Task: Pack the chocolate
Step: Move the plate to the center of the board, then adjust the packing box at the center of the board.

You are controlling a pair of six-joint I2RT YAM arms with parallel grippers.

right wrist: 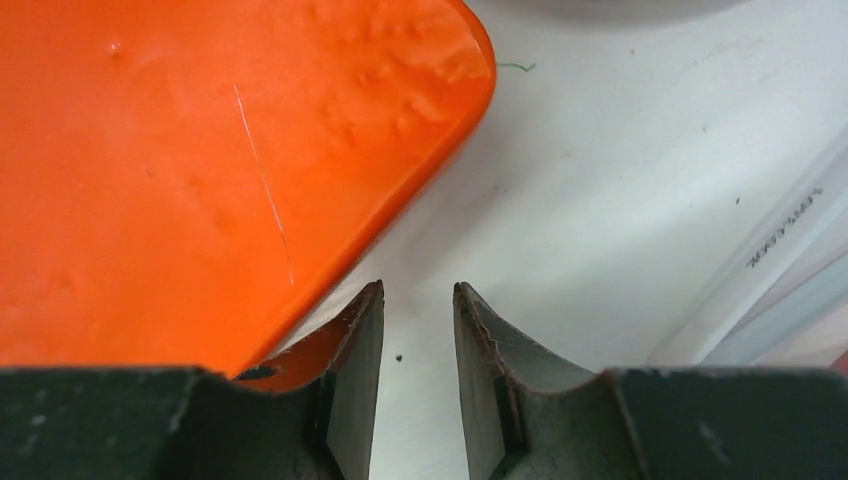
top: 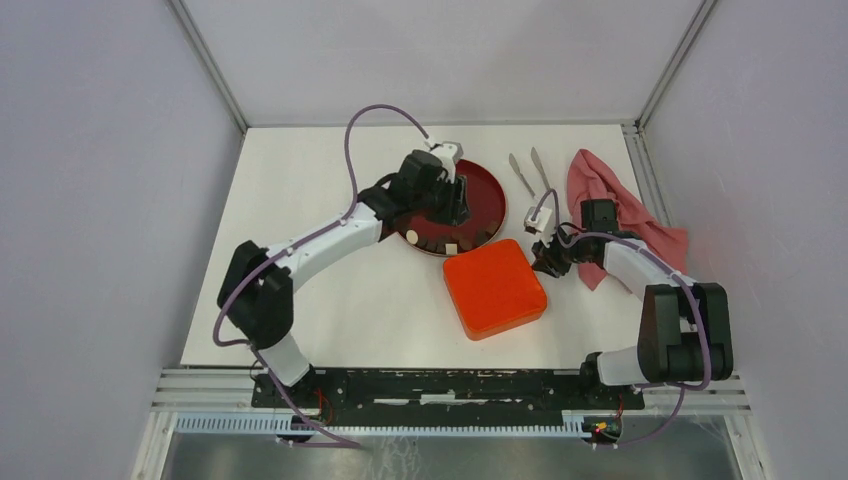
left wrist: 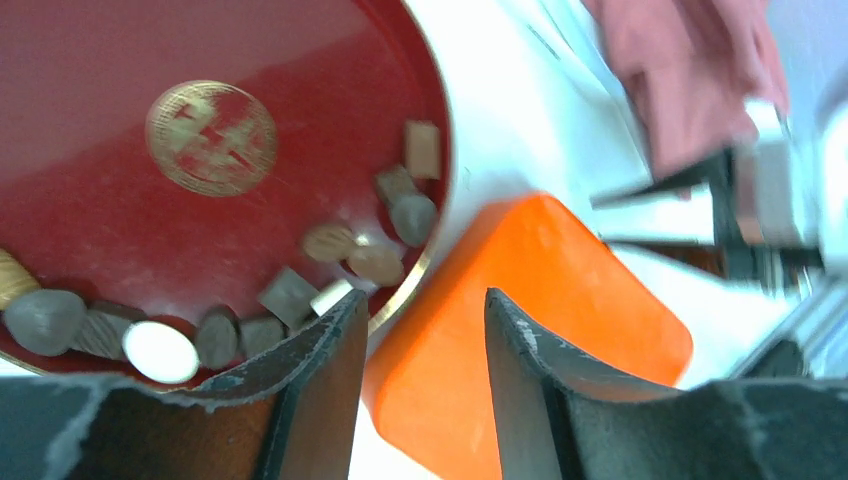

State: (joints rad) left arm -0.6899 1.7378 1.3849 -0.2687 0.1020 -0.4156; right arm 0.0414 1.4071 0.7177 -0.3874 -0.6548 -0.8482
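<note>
1. The chocolate (left wrist: 413,218) lies loose along the red plate's (left wrist: 100,250) rim, just left of the left fingers (left wrist: 320,380), which are half parted and empty.
2. The orange box (left wrist: 560,310), just ahead of them, looks closed.
3. The right fingers (right wrist: 355,370), narrowly parted and empty, sit at the box's edge.
4. Likely next: lift the lid by that edge.
5. The bare surface (right wrist: 600,200) to their right gives room; the plate-box gap is tight.

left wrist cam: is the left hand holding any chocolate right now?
No: the left hand is open with nothing gripped between its fingers, and the chocolate lies loose on the red plate.
</note>
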